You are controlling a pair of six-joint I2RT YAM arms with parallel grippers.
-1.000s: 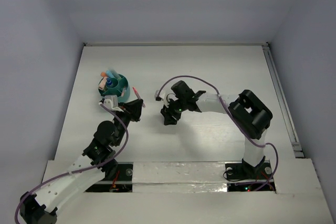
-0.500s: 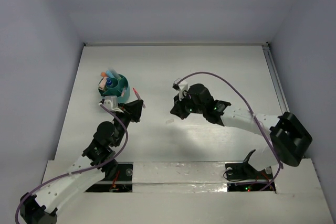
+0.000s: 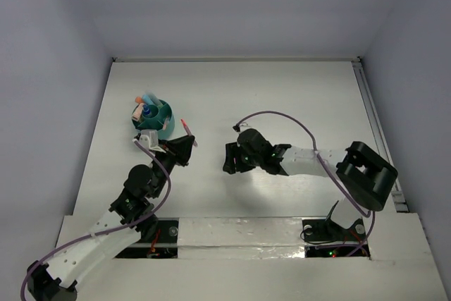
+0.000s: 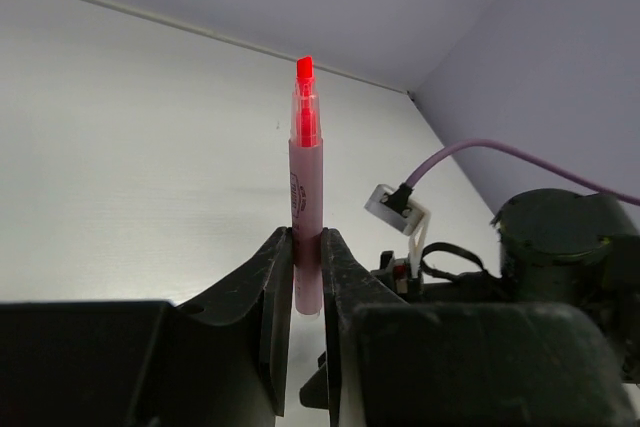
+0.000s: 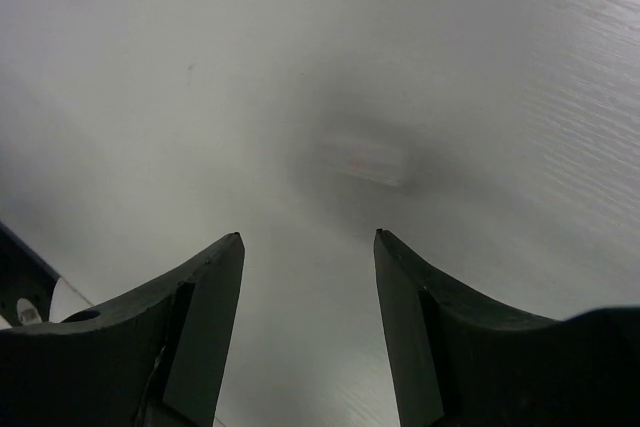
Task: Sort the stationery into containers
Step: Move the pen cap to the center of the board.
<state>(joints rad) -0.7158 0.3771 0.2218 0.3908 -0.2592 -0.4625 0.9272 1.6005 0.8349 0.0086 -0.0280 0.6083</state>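
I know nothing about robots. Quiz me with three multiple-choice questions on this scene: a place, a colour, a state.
1. Where on the table is the teal pot? A) left side B) right edge C) centre
2. What colour is the marker in the left fingers? A) blue B) pink, red tip C) green
3. How are the right fingers? A) shut on a pen B) open, empty C) out of view
Answers: 1 A, the overhead view shows it at the left. 2 B, the left wrist view shows it clamped. 3 B, a wide gap shows between them.
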